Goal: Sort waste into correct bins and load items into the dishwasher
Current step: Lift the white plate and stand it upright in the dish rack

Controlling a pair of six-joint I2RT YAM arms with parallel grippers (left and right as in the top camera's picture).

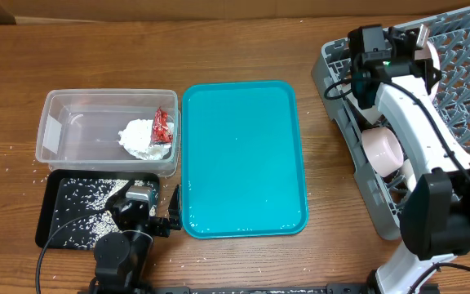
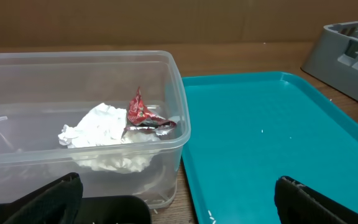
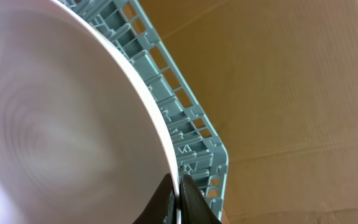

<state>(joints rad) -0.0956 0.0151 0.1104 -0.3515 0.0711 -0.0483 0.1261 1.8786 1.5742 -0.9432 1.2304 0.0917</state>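
1. The right fingers (image 3: 179,190) are nearly shut, pinching the thin rim of the white plate (image 3: 61,124). The left fingers (image 2: 48,199) are spread wide and hold nothing.
2. The plate is inside the grey dish rack (image 1: 463,45) by the bench's far right corner. In the right wrist view it stands on edge, its face filling the space to one side of the fingers and the rack's lattice wall (image 3: 188,130) just beside its rim.
3. The pale pink bowl (image 1: 382,147) already sits in the rack, nearer the front edge.
4. My judgement is that letting go depends on the plate's edge sitting between pegs; that contact is hidden here.
5. The right arm alone is within reach. The left arm waits at the front left, over the black tray (image 1: 51,192) of rice grains (image 1: 84,204).
6. The white tissue wad (image 2: 98,130) and red wrapper (image 2: 143,115) lie touching in the clear tub (image 2: 166,62). The teal tray (image 1: 243,163) is bare.
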